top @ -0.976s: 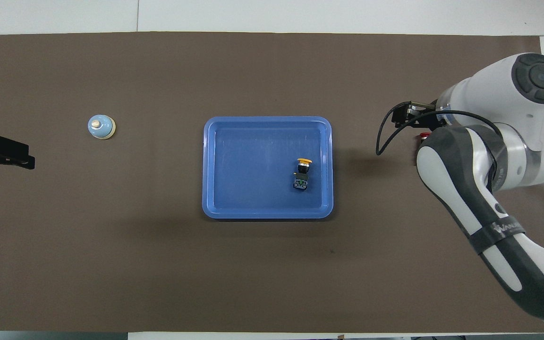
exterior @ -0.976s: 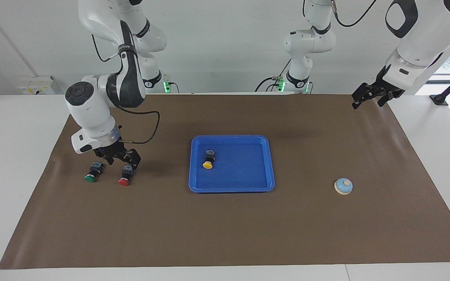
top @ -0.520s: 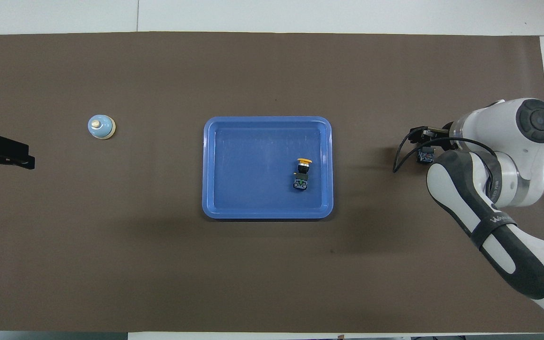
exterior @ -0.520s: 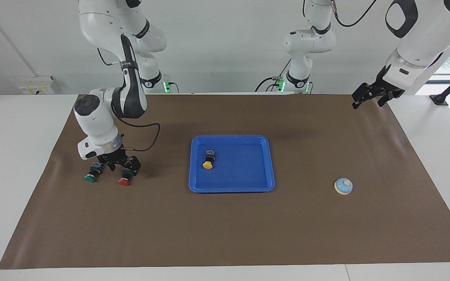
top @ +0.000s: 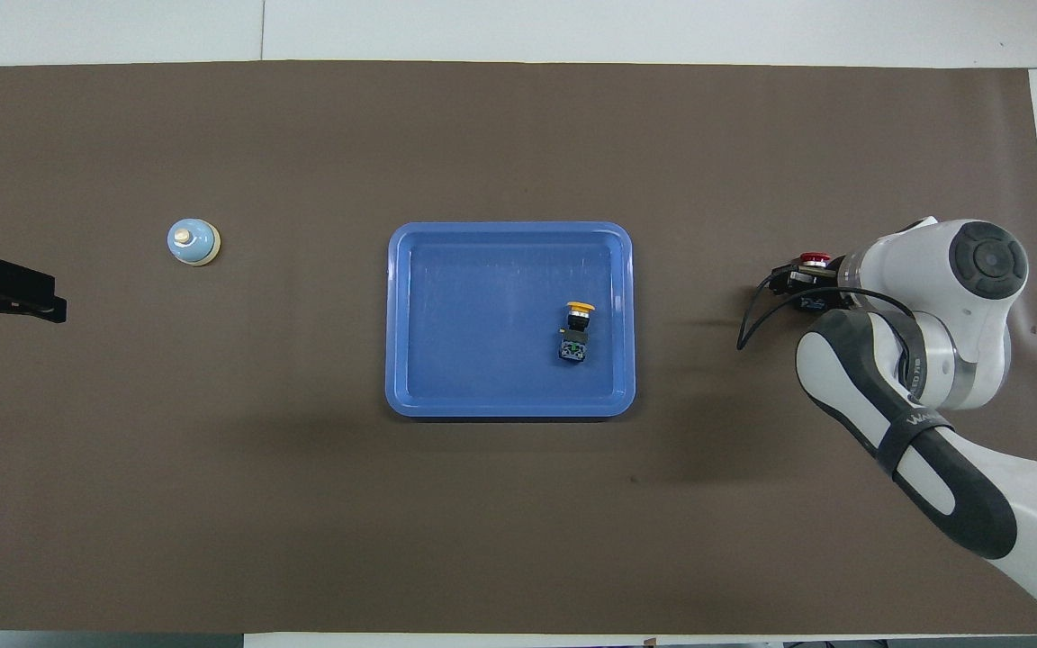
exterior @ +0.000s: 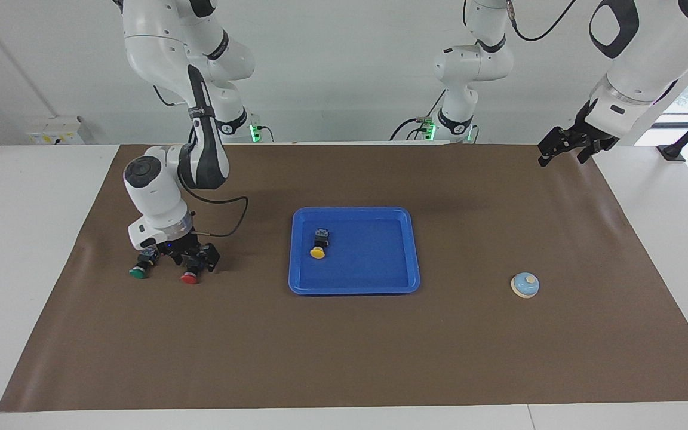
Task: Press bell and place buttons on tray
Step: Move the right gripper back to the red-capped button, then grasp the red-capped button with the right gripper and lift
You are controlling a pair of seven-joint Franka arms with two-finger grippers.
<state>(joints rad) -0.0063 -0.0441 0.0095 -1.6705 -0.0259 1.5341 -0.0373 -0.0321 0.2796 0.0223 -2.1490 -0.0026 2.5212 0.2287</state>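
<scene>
The blue tray (exterior: 380, 287) lies mid-table and shows in the overhead view (top: 482, 230) too. The yellow button (exterior: 318, 248) lies in it on its side (top: 577, 328). The red button (exterior: 190, 273) and green button (exterior: 140, 269) lie on the brown mat toward the right arm's end. My right gripper (exterior: 192, 259) is low at the mat, open, with its fingers either side of the red button's black body (top: 814, 261). The arm hides the green button from above. The bell (exterior: 525, 285) stands toward the left arm's end (top: 193, 242). My left gripper (exterior: 566, 147) waits raised over the mat's edge.
A brown mat (exterior: 344, 346) covers the table, with white table edge (exterior: 21, 239) around it. A black cable (exterior: 227, 209) loops from the right wrist toward the tray. The left arm's base (exterior: 457, 113) stands at the robots' edge.
The right gripper has come down from above the two buttons to the mat, its fingers now around the red button. The left arm, bell, tray and yellow button have not moved.
</scene>
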